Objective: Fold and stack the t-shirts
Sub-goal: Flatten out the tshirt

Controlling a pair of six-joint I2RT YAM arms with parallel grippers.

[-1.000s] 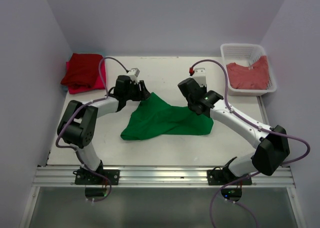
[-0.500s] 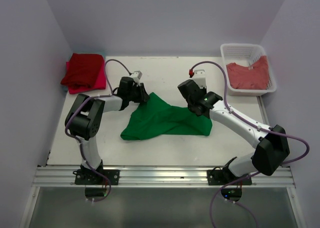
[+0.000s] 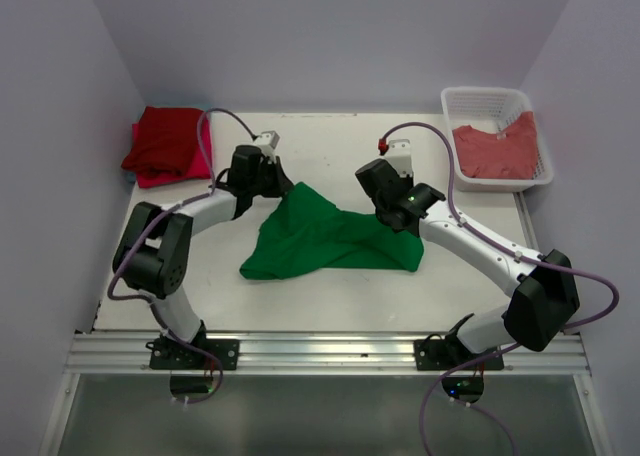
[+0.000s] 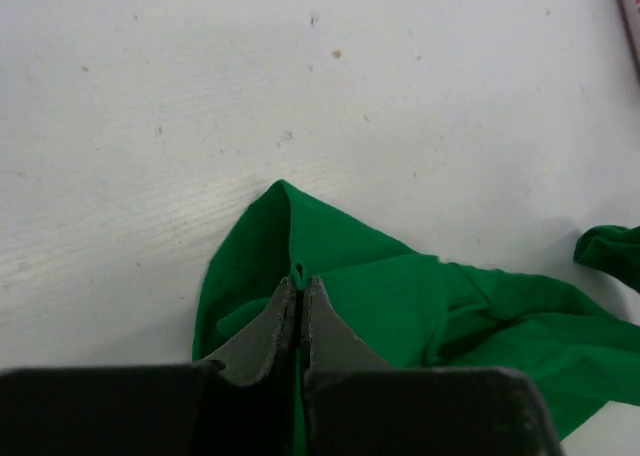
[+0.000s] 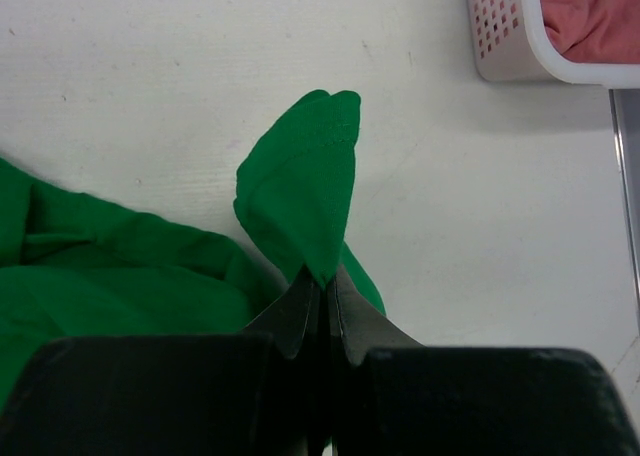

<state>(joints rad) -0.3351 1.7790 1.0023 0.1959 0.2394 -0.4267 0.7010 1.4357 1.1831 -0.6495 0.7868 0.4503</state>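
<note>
Both arms reach in from the near edge of the worktop (image 3: 330, 301).

Green t-shirt (image 3: 325, 238): mid-worktop, crumpled and unfolded, long axis running left-right. Its near-left lobe points at the near-left corner. The right end is bunched up under the right arm's wrist.

Left claw (image 4: 300, 288): jaws pressed together with a thin ridge of green cloth pinched between the tips. The left wrist view shows the fabric rising to a peak just past the fingertips. The grip is at the shirt's far-left corner.

Right claw (image 5: 322, 281): also clamped tight on the green t-shirt, at its far-right part. A flap sticks out beyond the tips, doubled over on itself with a rounded end (bare worktop all round the flap in the wrist view).

Between the two grips, the shirt's far edge dips in a shallow sag in the top view.

Far-left corner: red and pink t-shirts (image 3: 165, 144) folded in a stack, red on top, with a pink edge showing along the near side. They lie well apart from the green one.

Far-right corner: white lattice basket (image 3: 470, 101) with a salmon-red t-shirt (image 3: 495, 148) lying loose inside. The right wrist view catches one basket corner with pinkish cloth behind the lattice.
</note>
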